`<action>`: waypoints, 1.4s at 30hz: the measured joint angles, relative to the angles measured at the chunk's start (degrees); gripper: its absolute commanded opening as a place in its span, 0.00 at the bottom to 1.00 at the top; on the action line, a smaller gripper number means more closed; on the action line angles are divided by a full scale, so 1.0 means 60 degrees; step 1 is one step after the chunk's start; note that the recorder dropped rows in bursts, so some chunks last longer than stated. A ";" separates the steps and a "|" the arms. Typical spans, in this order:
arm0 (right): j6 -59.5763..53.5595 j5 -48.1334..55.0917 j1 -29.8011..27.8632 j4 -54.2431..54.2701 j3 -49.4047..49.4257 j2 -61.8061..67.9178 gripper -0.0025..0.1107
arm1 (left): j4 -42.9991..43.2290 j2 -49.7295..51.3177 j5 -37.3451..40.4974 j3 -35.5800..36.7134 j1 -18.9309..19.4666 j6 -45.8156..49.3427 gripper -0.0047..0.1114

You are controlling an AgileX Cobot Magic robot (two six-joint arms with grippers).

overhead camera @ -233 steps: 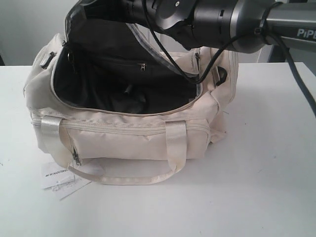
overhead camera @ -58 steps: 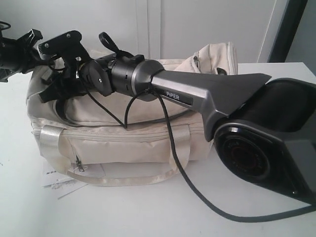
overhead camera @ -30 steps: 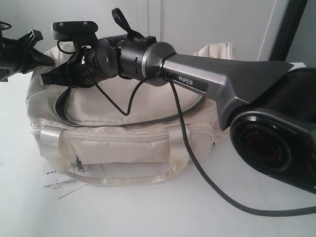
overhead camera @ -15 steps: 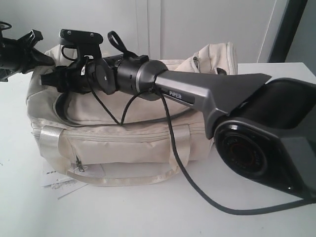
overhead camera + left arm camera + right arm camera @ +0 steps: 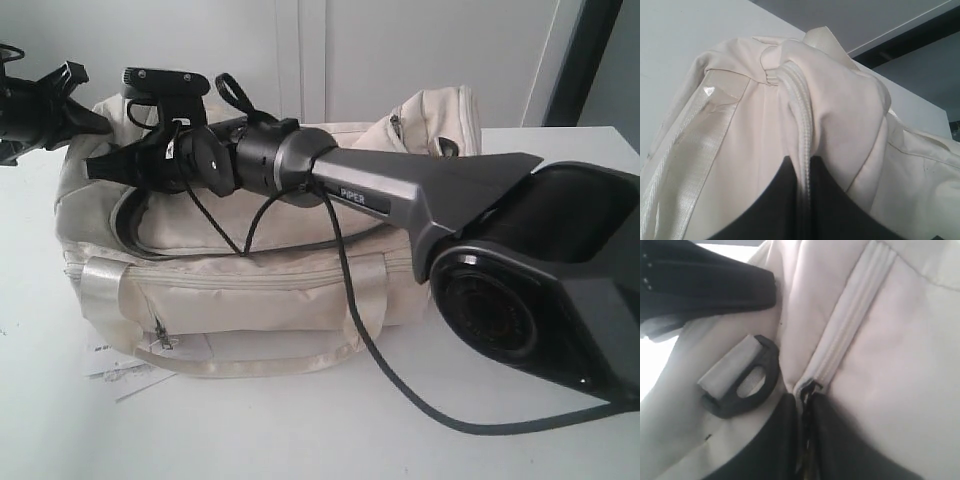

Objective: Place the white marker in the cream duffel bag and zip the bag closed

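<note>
The cream duffel bag (image 5: 250,290) lies on the white table (image 5: 300,440), its top flap lowered, with a dark gap along the zipper at its left end (image 5: 124,215). My right gripper (image 5: 97,170) reaches across the bag to that left end. In the right wrist view it (image 5: 807,407) is shut on the dark zipper pull (image 5: 810,389) at the end of the zipper track. My left gripper (image 5: 88,120) holds the bag's left end. In the left wrist view it (image 5: 801,172) is shut on a ridge of fabric and zipper tape (image 5: 801,115). The white marker is out of view.
The right arm's grey forearm (image 5: 420,190) spans the bag's top and its cable (image 5: 400,395) trails onto the table. A black end ring (image 5: 740,385) sits beside the zipper end. A white paper tag (image 5: 120,372) lies under the bag's front left corner.
The right gripper came down from above the bag's left end, opened briefly, and is now shut at the zipper end. The left gripper has not moved.
</note>
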 measured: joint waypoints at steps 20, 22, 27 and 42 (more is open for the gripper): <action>-0.0215 0.2780 0.0000 -0.0408 0.0000 -0.1477 0.03 | -0.0082 0.0000 0.0879 0.0000 -0.0018 0.0080 0.04; -0.0238 0.2908 0.0000 -0.0389 -0.0022 -0.1493 0.11 | -0.0061 0.0000 0.0902 0.0000 -0.0037 0.0080 0.04; -0.0277 0.3069 0.0000 -0.0125 -0.0059 -0.1514 0.28 | -0.0061 0.0000 0.0590 0.0000 -0.0038 0.0080 0.04; -0.1206 0.3397 -0.0003 0.1904 -0.0059 -0.0935 0.27 | 0.0022 0.0005 0.0130 0.0000 0.0020 0.0099 0.04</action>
